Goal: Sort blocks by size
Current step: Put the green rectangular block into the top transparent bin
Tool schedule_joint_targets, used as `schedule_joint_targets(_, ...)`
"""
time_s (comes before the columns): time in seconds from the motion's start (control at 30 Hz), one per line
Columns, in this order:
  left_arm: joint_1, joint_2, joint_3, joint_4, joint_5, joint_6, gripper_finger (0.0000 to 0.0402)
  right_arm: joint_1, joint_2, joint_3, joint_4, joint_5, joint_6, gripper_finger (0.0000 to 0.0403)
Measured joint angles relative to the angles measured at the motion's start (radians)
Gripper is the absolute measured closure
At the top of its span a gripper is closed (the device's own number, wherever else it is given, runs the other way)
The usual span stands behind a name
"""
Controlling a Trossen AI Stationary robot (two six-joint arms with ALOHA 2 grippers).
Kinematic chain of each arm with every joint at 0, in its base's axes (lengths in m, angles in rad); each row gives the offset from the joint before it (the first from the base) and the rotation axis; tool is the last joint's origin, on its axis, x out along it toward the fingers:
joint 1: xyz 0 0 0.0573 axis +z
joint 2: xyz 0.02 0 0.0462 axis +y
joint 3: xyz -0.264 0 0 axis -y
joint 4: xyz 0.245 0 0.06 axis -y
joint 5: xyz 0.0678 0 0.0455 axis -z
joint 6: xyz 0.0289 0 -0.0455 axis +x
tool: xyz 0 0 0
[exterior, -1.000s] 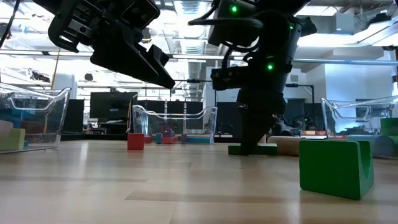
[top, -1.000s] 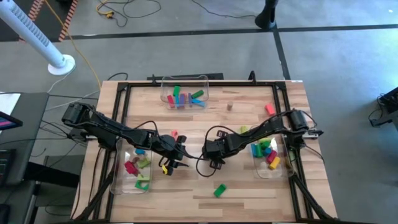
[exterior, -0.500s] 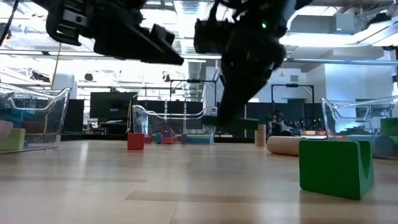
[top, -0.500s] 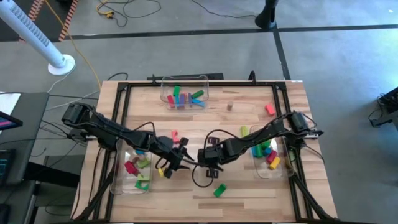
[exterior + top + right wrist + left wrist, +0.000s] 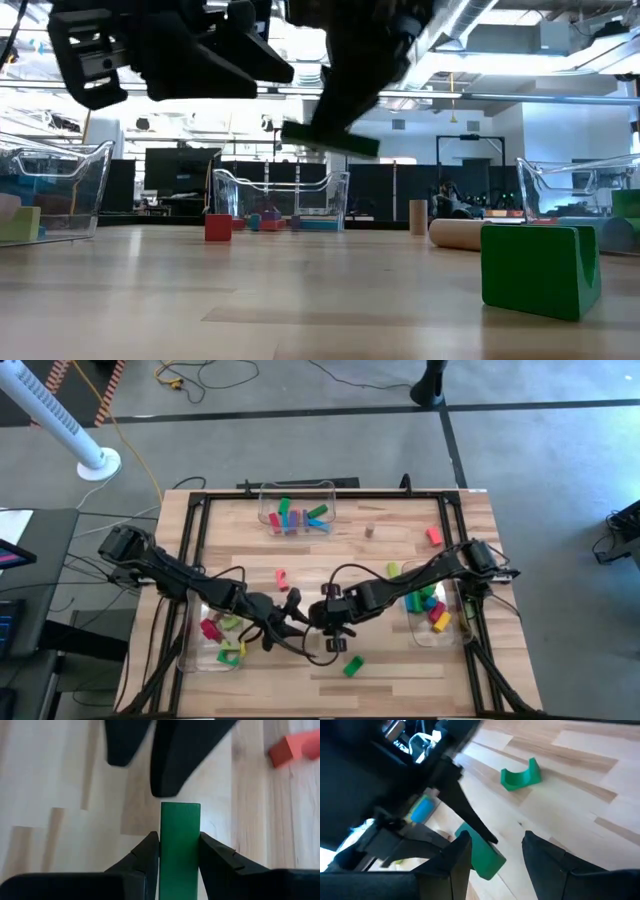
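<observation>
My right gripper point(image 5: 325, 628) is shut on a green bar block point(image 5: 180, 827) and holds it above the table's middle near part; the low view shows that bar point(image 5: 330, 138) high over the wood. Just to the left of it, my left gripper point(image 5: 288, 622) stands open with nothing between its fingers point(image 5: 496, 842); its fingertips point(image 5: 172, 765) point at the bar's free end. A green arch block point(image 5: 352, 665) rests on its flat side on the table near the front edge. A red block point(image 5: 281, 577) lies beyond the grippers. My right gripper pinches the green bar's two long side faces point(image 5: 180, 850) between its two fingers. The fingers slant down from the table's right and lie along the bar, whose free end point(image 5: 180, 810) sticks out past the fingertips. The bar is lifted clear, slightly tilted.
Three clear bins hold blocks: one at the far edge point(image 5: 297, 510), one at the left point(image 5: 220, 635), one at the right point(image 5: 432, 608). A tan cylinder point(image 5: 455, 234) lies on the table, a small one point(image 5: 369, 531) stands farther back, and a red block point(image 5: 433, 536) lies at the far right.
My right gripper has risen and gone toward the table's near left, lifting the green bar clear of the table. My left gripper has rolled about its own axis and shifted toward the near edge, coming close to the bar.
</observation>
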Motion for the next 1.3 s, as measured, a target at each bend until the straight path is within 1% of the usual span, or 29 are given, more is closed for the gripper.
schedule_joint_targets(0.13, -0.028, 0.000, 0.000, -0.005, -0.044, 0.050, 0.0235, 0.000, 0.000, 0.028, 0.005, -0.042, -0.023, 0.0260)
schedule_joint_targets(0.3, -0.063, 0.000, 0.000, 0.018, -0.159, 0.108, 0.0235, 0.009, 0.000, 0.040, 0.029, -0.094, -0.049, 0.0261)
schedule_joint_targets(0.37, -0.072, 0.000, 0.000, 0.032, -0.183, 0.125, 0.0235, 0.011, 0.000, 0.040, 0.034, -0.105, -0.052, 0.0262)
schedule_joint_targets(0.6, -0.077, 0.000, 0.000, 0.043, -0.184, 0.146, 0.0235, 0.015, 0.000, 0.040, 0.042, -0.108, -0.052, 0.0260)
schedule_joint_targets(0.77, -0.080, 0.000, 0.000, 0.039, -0.175, 0.145, 0.0235, 0.015, 0.000, 0.040, 0.046, -0.130, -0.052, 0.0262)
schedule_joint_targets(1.07, -0.128, 0.000, 0.006, 0.036, -0.178, 0.134, 0.0235, 0.015, -0.001, 0.040, 0.042, -0.146, -0.057, 0.0261)
schedule_joint_targets(1.3, -0.129, 0.000, 0.007, 0.031, -0.190, 0.131, 0.0235, 0.015, -0.001, 0.052, 0.046, -0.157, -0.065, 0.0261)
